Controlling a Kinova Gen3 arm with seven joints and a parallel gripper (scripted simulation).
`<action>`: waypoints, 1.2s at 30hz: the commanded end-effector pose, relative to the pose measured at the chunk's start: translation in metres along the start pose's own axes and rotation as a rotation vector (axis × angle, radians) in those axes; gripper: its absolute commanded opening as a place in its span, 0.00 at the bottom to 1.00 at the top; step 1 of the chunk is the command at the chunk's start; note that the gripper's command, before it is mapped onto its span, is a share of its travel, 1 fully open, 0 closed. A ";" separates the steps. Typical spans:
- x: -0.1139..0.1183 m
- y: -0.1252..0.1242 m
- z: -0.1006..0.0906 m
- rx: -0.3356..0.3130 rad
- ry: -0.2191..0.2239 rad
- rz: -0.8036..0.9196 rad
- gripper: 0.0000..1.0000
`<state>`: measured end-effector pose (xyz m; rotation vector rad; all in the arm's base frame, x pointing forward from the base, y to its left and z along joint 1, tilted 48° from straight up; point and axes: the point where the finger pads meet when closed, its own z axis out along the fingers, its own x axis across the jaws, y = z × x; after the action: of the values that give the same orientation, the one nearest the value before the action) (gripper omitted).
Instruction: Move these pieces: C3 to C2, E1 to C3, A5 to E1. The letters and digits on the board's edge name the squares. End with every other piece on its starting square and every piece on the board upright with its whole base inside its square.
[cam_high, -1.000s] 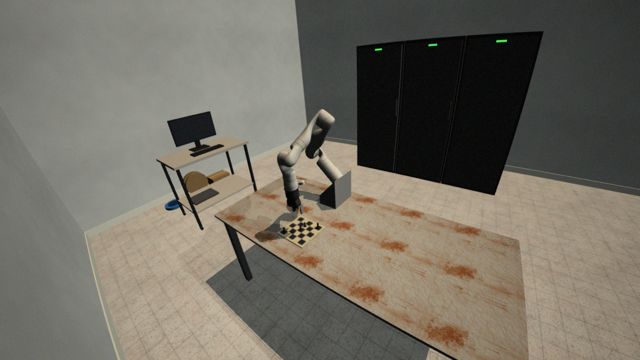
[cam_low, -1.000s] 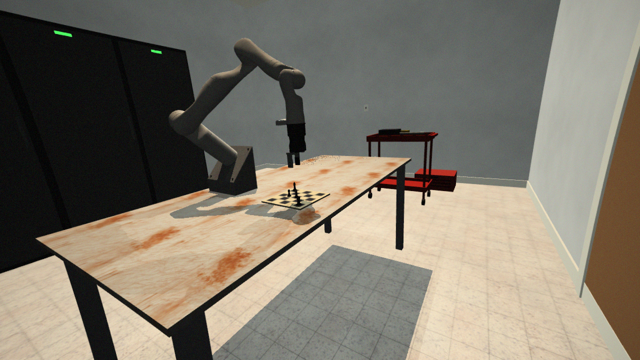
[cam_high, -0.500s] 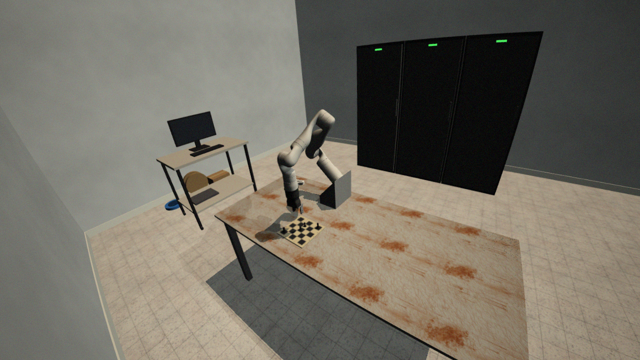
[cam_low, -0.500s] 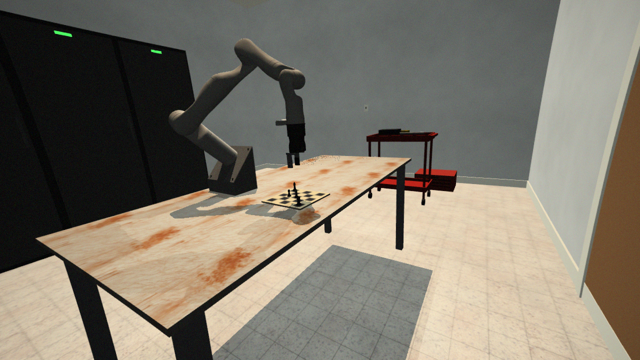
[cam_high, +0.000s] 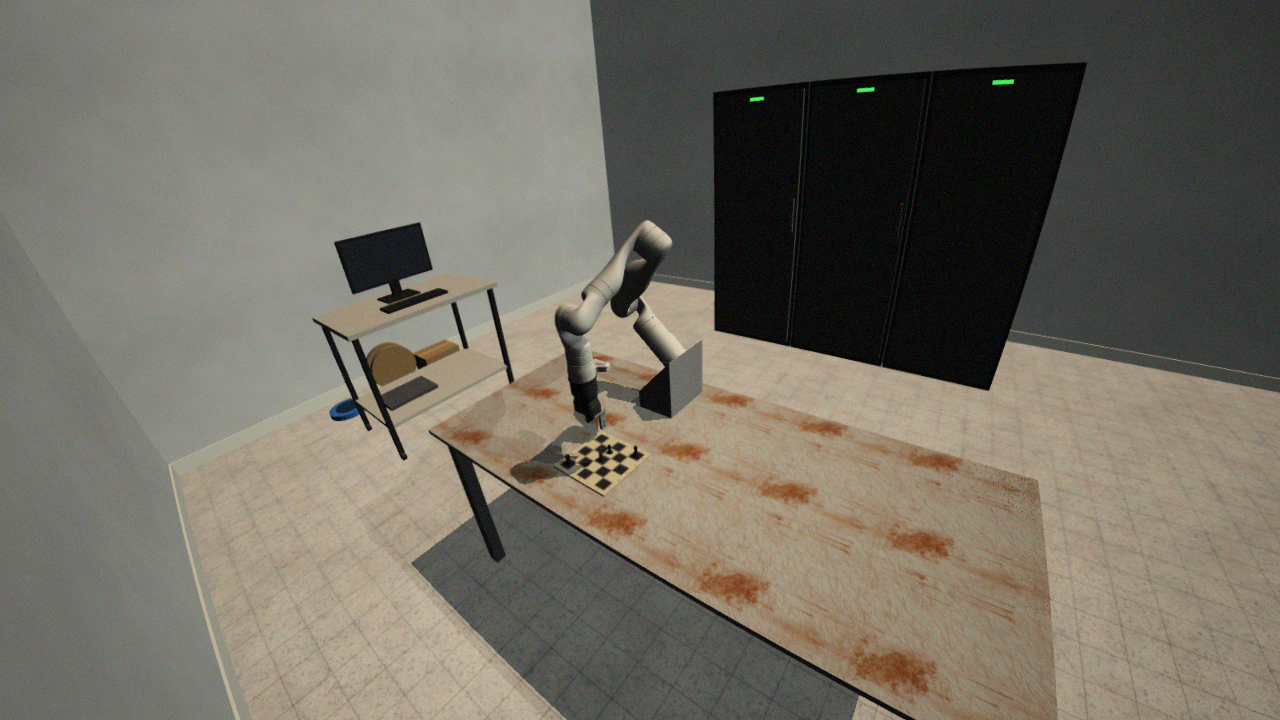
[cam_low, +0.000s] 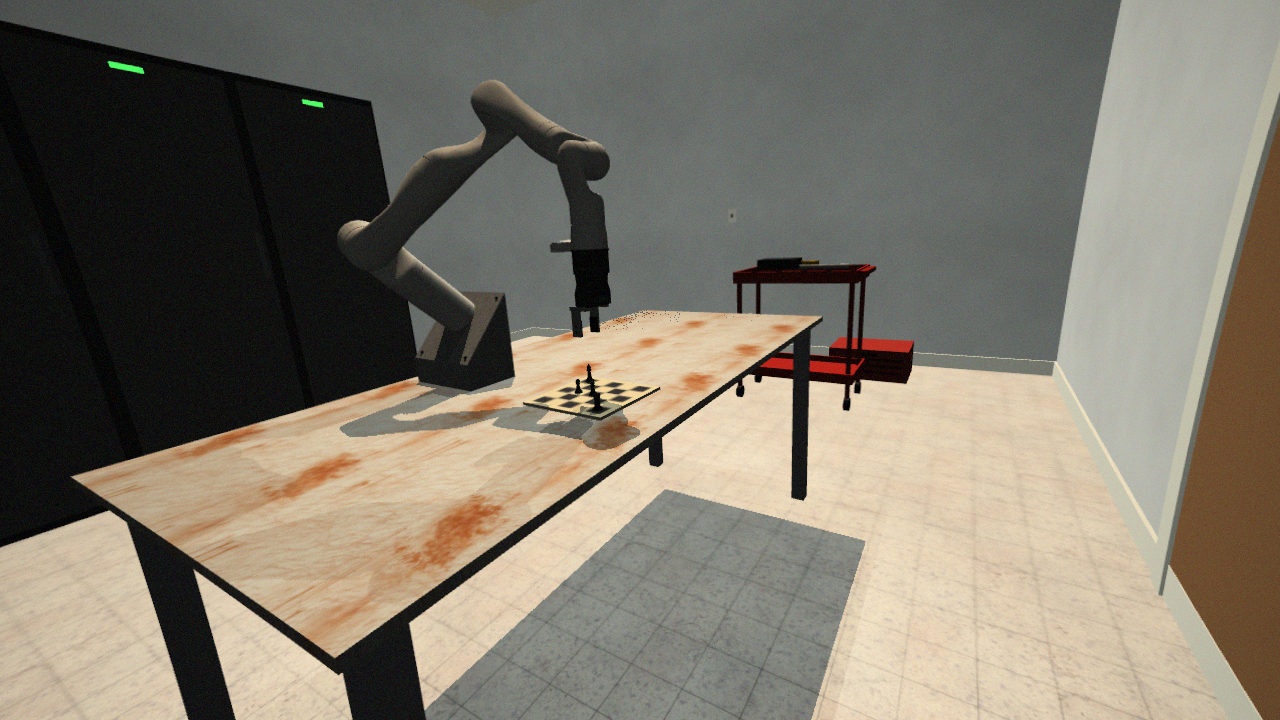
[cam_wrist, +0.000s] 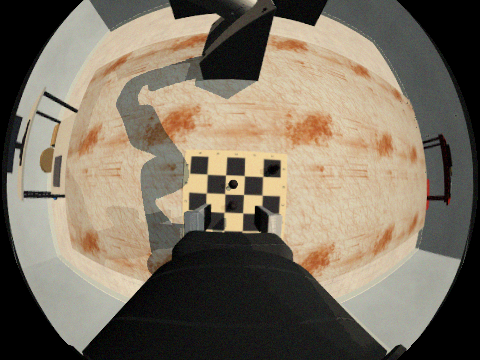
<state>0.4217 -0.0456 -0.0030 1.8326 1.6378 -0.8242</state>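
"What fills the lower middle of the top view?"

"The worktop (cam_high: 859, 537) (cam_low: 358, 501) (cam_wrist: 350, 200), rust-stained."

"And the arm (cam_high: 581, 313) (cam_low: 586, 214)?"

"Near centre, its end effector (cam_high: 597, 419) (cam_low: 585, 322) (cam_wrist: 232, 214) above the worktop, fingers apart."

"The board (cam_high: 603, 491) (cam_low: 547, 405) (cam_wrist: 283, 172)?"

"Just below it, dark pieces (cam_high: 635, 452) (cam_low: 578, 385) (cam_wrist: 233, 184) standing on it."

the hand (cam_high: 597, 423) (cam_low: 586, 331) (cam_wrist: 232, 214) seems to have come down very slightly.
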 end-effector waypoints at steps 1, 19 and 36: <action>0.003 -0.004 0.001 0.007 0.000 0.062 1.00; 0.008 -0.013 0.010 0.026 -0.014 0.471 1.00; 0.014 -0.017 0.021 0.035 -0.035 1.024 1.00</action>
<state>0.4072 -0.0502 -0.0240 2.2567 0.5834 -0.4300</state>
